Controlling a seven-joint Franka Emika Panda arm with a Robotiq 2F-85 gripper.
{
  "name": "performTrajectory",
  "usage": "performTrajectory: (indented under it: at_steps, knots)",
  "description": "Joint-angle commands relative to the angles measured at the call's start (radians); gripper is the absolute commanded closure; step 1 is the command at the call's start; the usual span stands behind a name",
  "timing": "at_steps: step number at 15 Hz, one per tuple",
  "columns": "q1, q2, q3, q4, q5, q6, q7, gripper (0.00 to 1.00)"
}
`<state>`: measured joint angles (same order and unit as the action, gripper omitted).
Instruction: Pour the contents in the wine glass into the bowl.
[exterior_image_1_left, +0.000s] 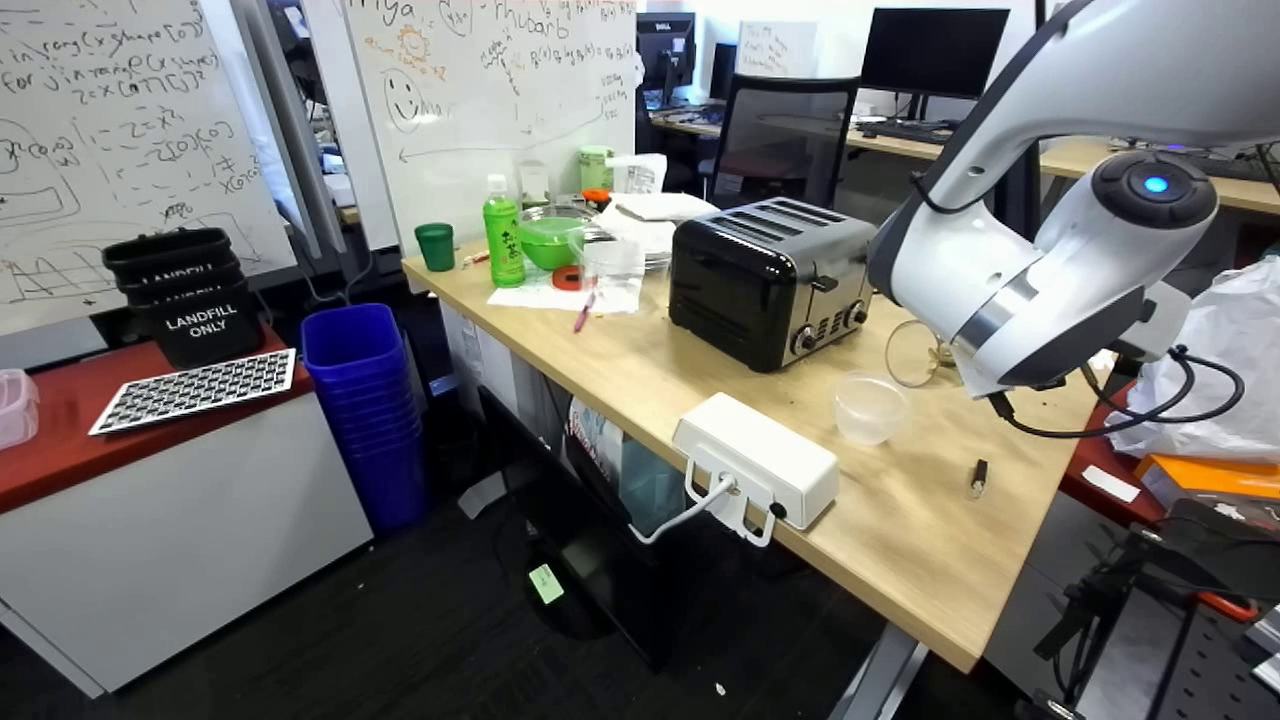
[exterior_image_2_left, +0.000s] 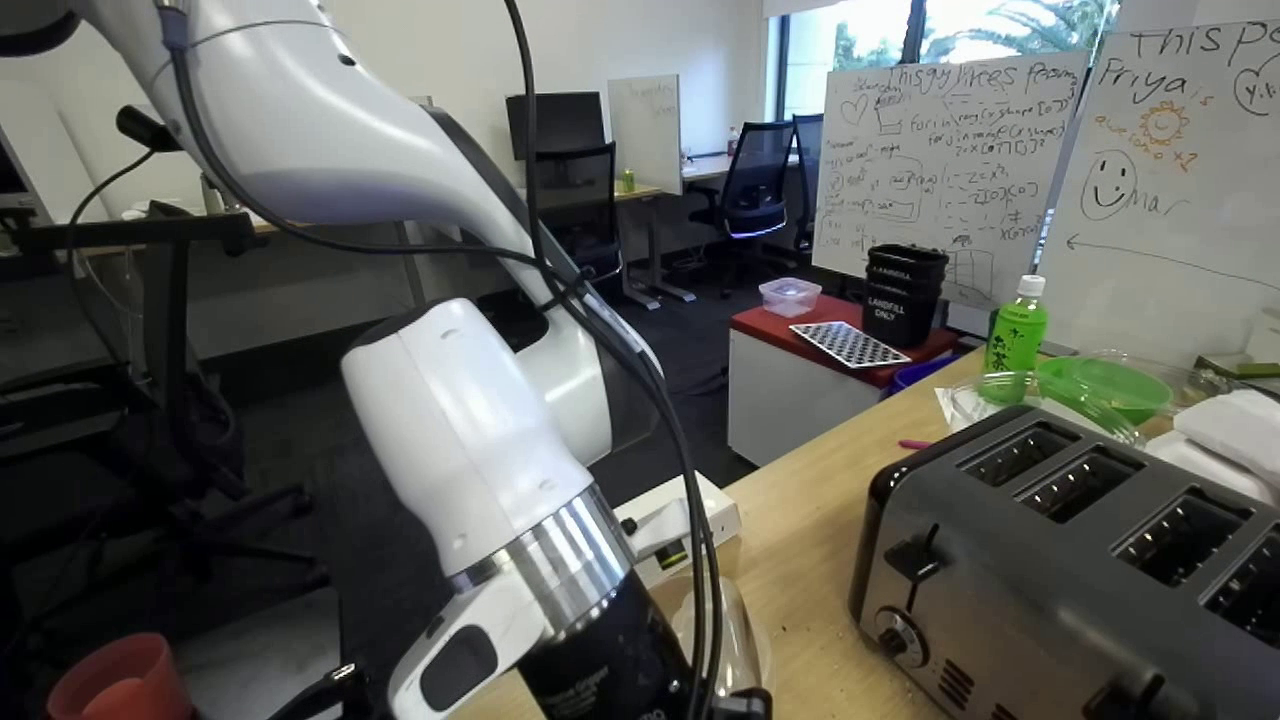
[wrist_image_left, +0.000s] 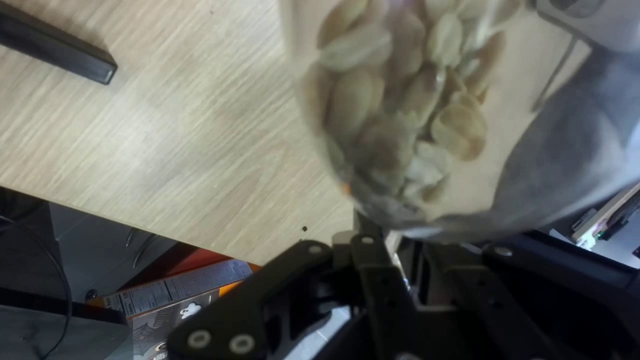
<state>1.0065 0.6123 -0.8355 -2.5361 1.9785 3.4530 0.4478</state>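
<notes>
A clear wine glass (exterior_image_1_left: 912, 353) is held in the air above a pale wooden table (exterior_image_1_left: 930, 545), tipped well over, its round mouth facing the left side of an exterior view. The cup is rounded, smooth and see-through, with a thin rim that lets the table show behind it. Close up and partly blurred in the wrist view, it holds a heap of tan and cream oval nuts (wrist_image_left: 460, 130), some with split shells, like pistachios; they bunch along one side of the cup, and the glass on the other side shows grey through it.

The black gripper (wrist_image_left: 402, 245) comes in from the bottom of the wrist view. Its fingers (wrist_image_left: 370, 262) stand close together, only a narrow gap between them, pinching the glass just beneath the cup; the stem itself is hard to make out there. In an exterior view the white robot arm (exterior_image_1_left: 940, 262) hides most of this grip.

A small translucent bowl (exterior_image_1_left: 870, 422) sits upright on the table, near the glass; whether the tilted mouth is over it cannot be told. A black and steel toaster (exterior_image_1_left: 740, 300) stands behind the bowl, a white box (exterior_image_1_left: 765, 455) sits at the table's edge, and a small dark object (exterior_image_1_left: 979, 475) lies near the bowl.
</notes>
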Motion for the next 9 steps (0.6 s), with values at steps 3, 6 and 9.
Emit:
performTrajectory:
  at_steps: [3, 6, 9]
  knots:
    - [0.019, 0.066, -0.021, 0.035, 0.078, 0.0, -0.073, 0.96]
    - [0.023, 0.095, -0.028, 0.047, 0.108, 0.0, -0.101, 0.96]
    - [0.034, 0.122, -0.042, 0.066, 0.13, 0.0, -0.119, 0.96]
